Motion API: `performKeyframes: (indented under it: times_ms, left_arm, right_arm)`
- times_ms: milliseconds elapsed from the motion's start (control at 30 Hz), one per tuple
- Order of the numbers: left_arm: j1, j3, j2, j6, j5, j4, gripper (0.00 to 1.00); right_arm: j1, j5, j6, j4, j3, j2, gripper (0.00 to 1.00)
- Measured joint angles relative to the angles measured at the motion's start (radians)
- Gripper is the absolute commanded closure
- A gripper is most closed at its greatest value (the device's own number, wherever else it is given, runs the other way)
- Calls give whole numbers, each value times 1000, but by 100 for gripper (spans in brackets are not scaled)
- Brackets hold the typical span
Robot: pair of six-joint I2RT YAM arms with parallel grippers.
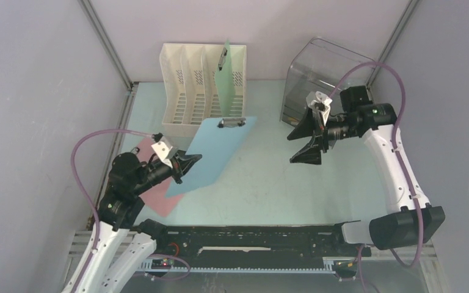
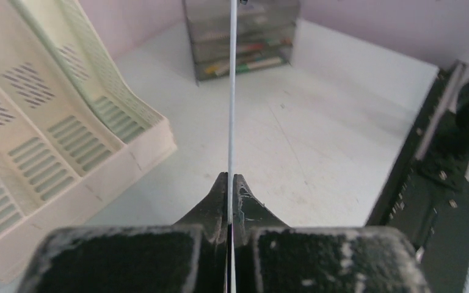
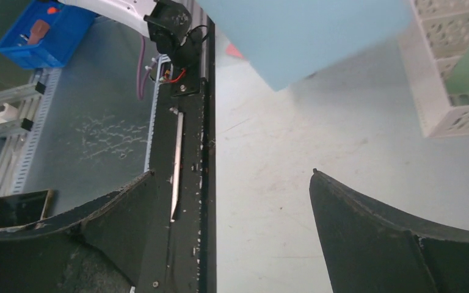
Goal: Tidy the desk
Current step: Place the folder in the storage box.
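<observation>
The bench (image 1: 262, 177) is a big flat pale mint-green rectangle with metal-framed edges, a bit scuffed, stretching out level in front of the white file rack (image 1: 183, 91).

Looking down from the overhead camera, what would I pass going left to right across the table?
Pink board → blue clipboard → clear plastic bin.

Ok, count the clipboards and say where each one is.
3. The green clipboard stands in the white file rack. The blue clipboard is held in the left gripper. The pink clipboard lies on the desk beneath it, clip hidden.
</observation>
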Motion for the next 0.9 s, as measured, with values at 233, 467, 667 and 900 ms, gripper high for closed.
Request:
performKeyframes:
  times_ms: [233,467,667,900]
  left_arm:
    - [0,-61,-80,-121,-191,222,100]
    - [2,-101,-59,-156,-399,458,100]
    - [20,-109,54,-153,-534,687,100]
    - [32,-110,245,-145,-618,933,100]
  right_arm:
    - [-15,-24,156,227,-236,-49,0]
    - [-38,-48,197,323,-253,-49,0]
    - [-39,-50,205,352,-267,-49,0]
    - [-39,-43,208,373,-282,-49,0]
